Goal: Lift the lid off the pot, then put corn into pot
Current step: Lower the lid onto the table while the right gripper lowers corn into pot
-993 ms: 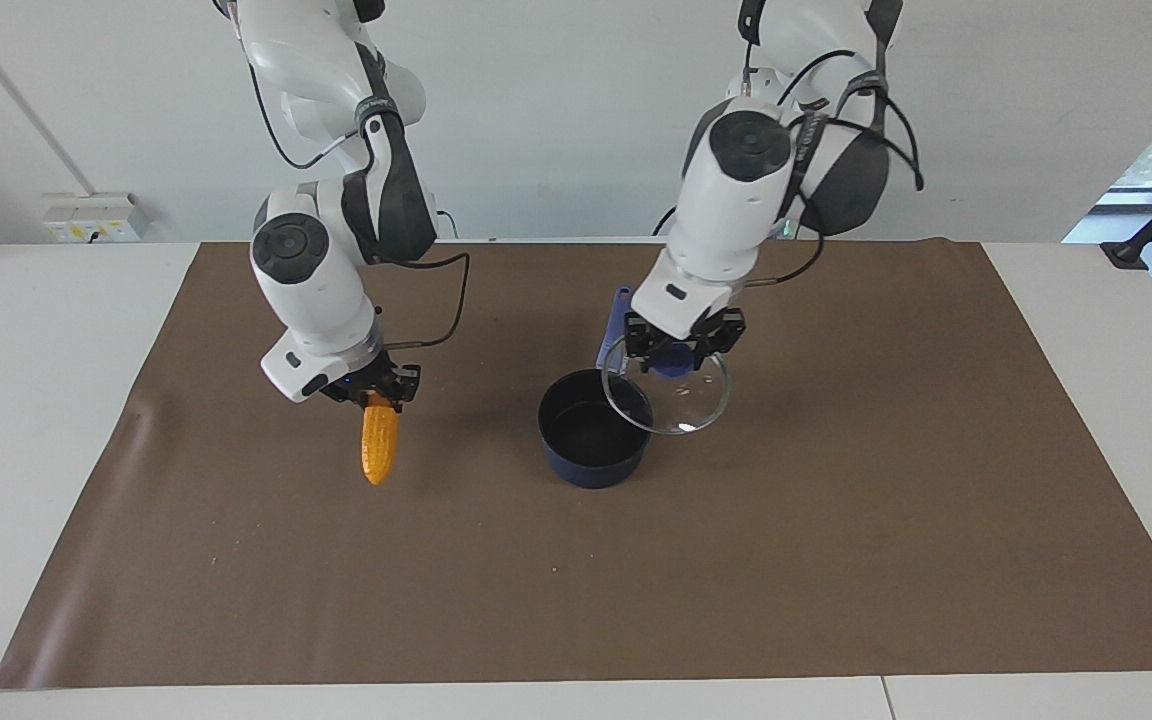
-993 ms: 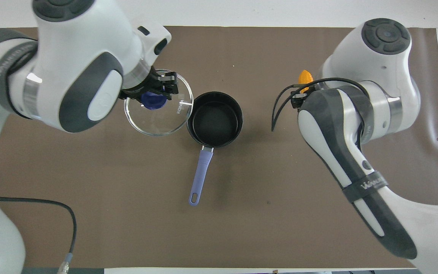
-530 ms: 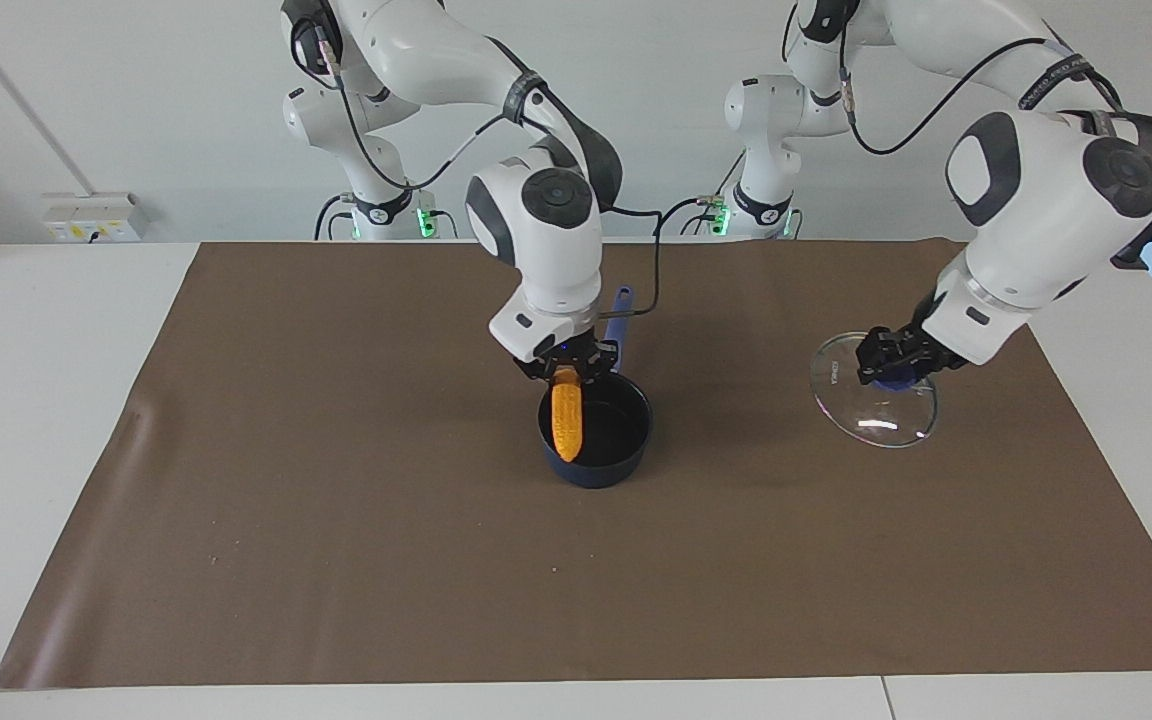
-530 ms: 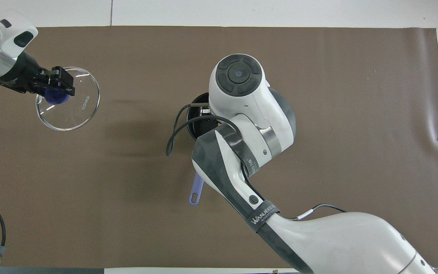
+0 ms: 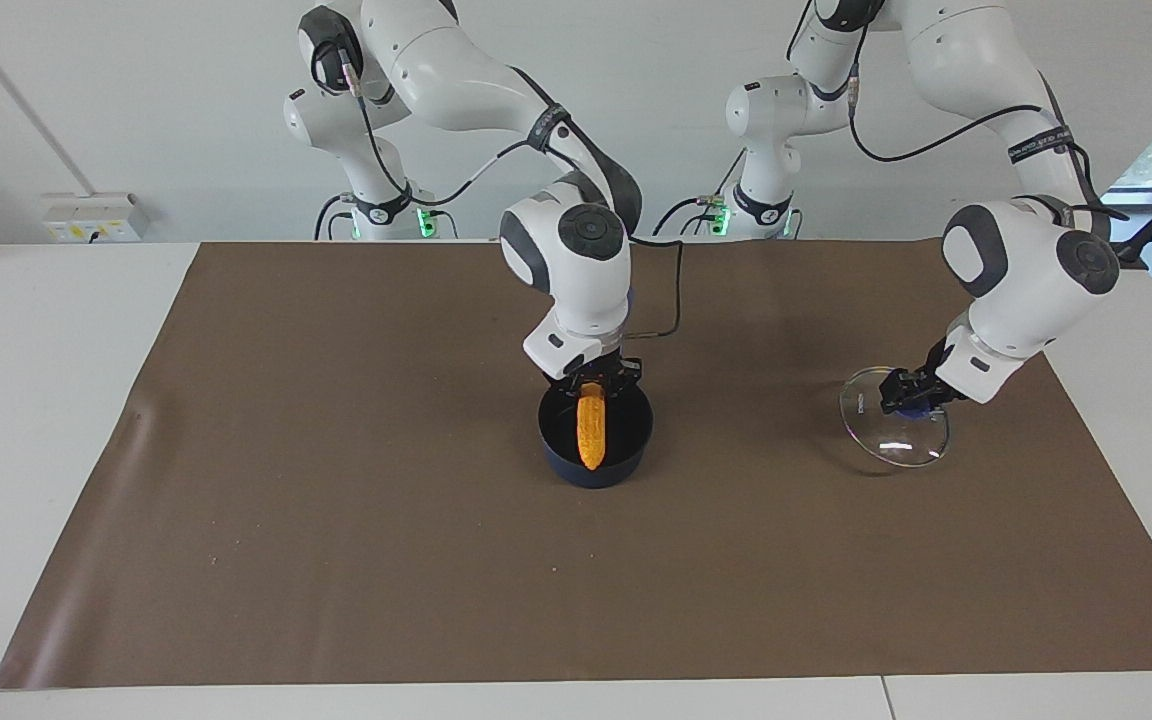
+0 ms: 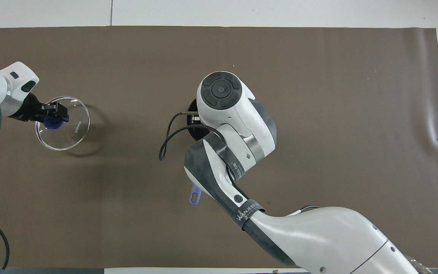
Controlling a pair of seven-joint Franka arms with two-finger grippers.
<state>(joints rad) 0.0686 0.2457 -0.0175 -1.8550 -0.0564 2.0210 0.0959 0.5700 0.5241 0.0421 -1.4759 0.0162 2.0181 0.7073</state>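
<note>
While brown mat (image 5: 336,560) covers the white table (image 5: 36,400), right pincer (image 5: 593,385) grips corn (image 5: 590,430), left pincer (image 5: 904,392) grips lid (image 5: 896,440).

Pots: one (image 5: 596,445), dark blue, with one long handle (image 6: 195,196).
Lids: one (image 5: 894,430), clear glass, with one blue knob (image 6: 53,123).
Corn cobs: one (image 5: 590,430), orange-yellow.
Table covers: one brown mat (image 5: 336,500).
Robot arms: two, each with one gripper, so two in all: the left gripper (image 5: 904,390) and the right gripper (image 5: 600,375).
Wall socket boxes: one (image 5: 94,217), at the table's edge.
</note>
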